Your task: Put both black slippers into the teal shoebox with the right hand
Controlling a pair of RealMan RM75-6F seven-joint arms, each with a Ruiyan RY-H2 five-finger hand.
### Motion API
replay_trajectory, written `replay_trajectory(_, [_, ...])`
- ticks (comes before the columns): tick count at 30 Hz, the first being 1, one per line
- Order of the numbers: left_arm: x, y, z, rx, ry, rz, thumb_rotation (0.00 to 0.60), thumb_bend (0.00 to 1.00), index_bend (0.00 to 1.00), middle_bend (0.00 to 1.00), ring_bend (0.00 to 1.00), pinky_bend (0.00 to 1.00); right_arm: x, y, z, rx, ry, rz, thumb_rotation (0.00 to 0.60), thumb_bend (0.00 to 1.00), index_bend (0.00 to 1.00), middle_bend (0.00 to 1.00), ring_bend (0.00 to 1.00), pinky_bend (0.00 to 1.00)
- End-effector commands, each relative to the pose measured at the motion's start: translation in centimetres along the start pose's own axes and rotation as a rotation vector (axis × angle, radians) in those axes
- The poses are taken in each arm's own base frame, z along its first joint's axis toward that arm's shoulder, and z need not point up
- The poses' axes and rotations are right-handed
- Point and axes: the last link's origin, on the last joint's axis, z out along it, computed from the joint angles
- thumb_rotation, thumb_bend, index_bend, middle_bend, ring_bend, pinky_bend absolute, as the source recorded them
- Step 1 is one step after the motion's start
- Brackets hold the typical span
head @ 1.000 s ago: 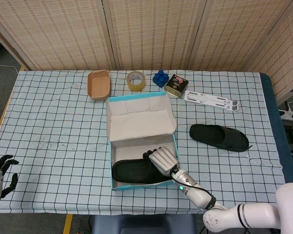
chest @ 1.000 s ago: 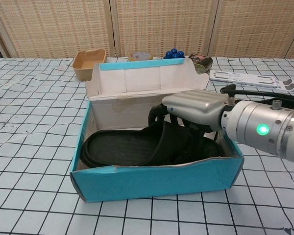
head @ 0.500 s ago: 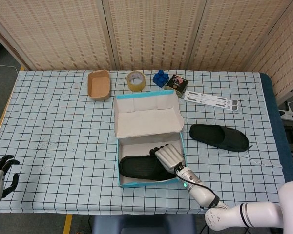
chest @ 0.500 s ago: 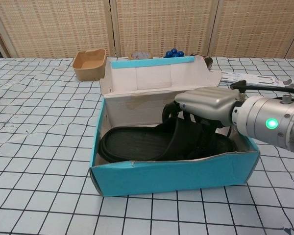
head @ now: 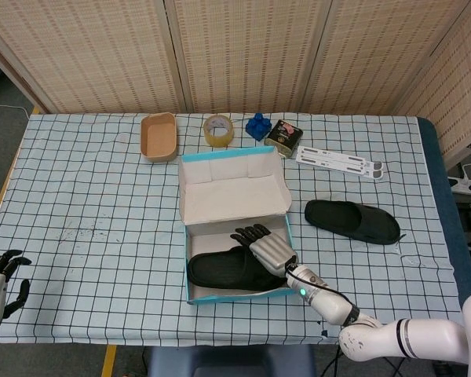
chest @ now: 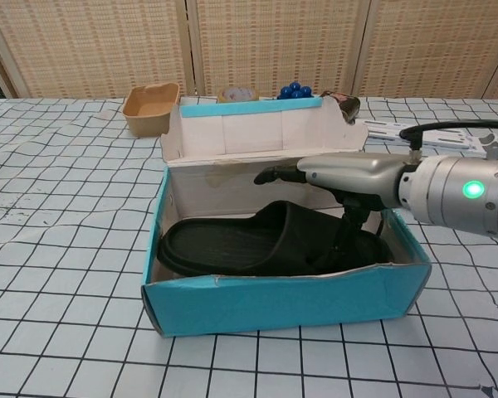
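- We see a surface [head: 86,196] spread with a blue-and-white checked cloth, and woven screens [head: 243,55] standing behind it.
- Nearest to us, at the surface's near left corner, our left hand [head: 1,275] hangs with its dark fingers loosely curled and nothing in them.
- Toward the near edge sits the teal shoebox [chest: 282,300], lid folded up at the back; one black slipper [chest: 257,242] lies flat inside it, sole down.
- Our right hand [chest: 349,174] reaches into the box from the right; its fingers [head: 250,232] are stretched out flat above the slipper's strap, released and grasping nothing; its thumb points down toward the slipper, though we cannot tell whether it touches.
- Just right of the box, apart from it, the second black slipper [head: 352,220] lies on the cloth.
- Farther back, along the far edge, we find a small brown tray [head: 158,136]; a roll of tape [head: 218,129]; a blue toy [head: 257,126]; a dark printed tin [head: 283,137]; white strips [head: 339,162].
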Motion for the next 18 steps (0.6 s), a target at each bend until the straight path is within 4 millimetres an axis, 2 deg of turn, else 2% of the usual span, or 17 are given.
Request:
replay_trajectory(1, [0.0,0.0,0.0,-0.001,-0.001,0.001,0.6,0.49,0.35,0.22,0.24,0.48,0.4,0.3,-0.1,0.028,-0.007,0.055,0.6,0.02,0.0,0.0,0.0,0.0])
replay_trajectory(3, [0.0,0.0,0.0,-0.001,-0.001,0.001,0.6,0.49,0.35,0.22,0.24,0.48,0.6,0.4,-0.2,0.04,-0.005,0.079,0.6,0.07,0.0,0.0,0.0,0.0])
replay_trajectory(7, [0.0,0.0,0.0,0.0,-0.001,0.0,0.6,0.49,0.35,0.22,0.24,0.48,0.7,0.9,-0.2,0.053,0.011,0.103,0.6,0.23,0.0,0.0,0.0,0.0])
replay_trajectory(11, [0.0,0.0,0.0,0.0,-0.003,0.001,0.6,0.49,0.35,0.22,0.24,0.48,0.8,1.1,-0.3,0.055,-0.002,0.163,0.6,0.26,0.0,0.0,0.0,0.0])
replay_trajectory(16, [-0.1,0.0,0.1,0.002,-0.006,0.002,0.6,0.49,0.35,0.22,0.24,0.48,1.2,1.6,-0.3,0.052,-0.019,0.205,0.6,0.41,0.01,0.0,0.0,0.0])
replay_trajectory(18, [-0.1,0.0,0.1,0.002,-0.005,0.003,0.6,0.49,0.35,0.22,0.24,0.48,1.1,1.7,-0.4,0.049,-0.03,0.216,0.6,0.43,0.01,0.0,0.0,0.0])
